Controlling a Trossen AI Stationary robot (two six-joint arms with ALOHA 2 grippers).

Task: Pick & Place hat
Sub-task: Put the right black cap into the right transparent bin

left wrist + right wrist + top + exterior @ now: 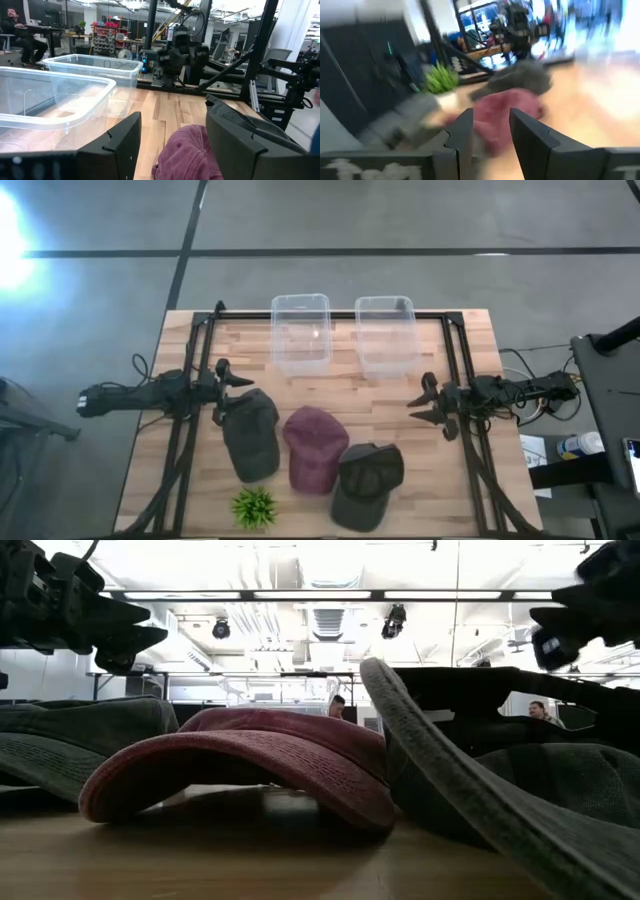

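Note:
Three caps lie on the wooden table, two crown-up and the dark grey one upside down. A grey cap [252, 435] is on the left, a maroon cap [315, 450] in the middle and a dark grey cap [368, 480] nearer the front right. In the low view the maroon cap [250, 755] rests on its brim and rim. My left gripper [228, 392] hangs open above the far left edge of the grey cap. In its wrist view the maroon cap [187, 155] shows between its fingers, farther off. My right gripper [425, 405] is open too, raised to the right of the caps.
Two clear plastic bins [300, 330] [385, 335] stand side by side at the far edge. A small green plant [255, 507] sits at the near edge, left of the dark cap. Black frame rails run along both table sides. People sit in the room beyond.

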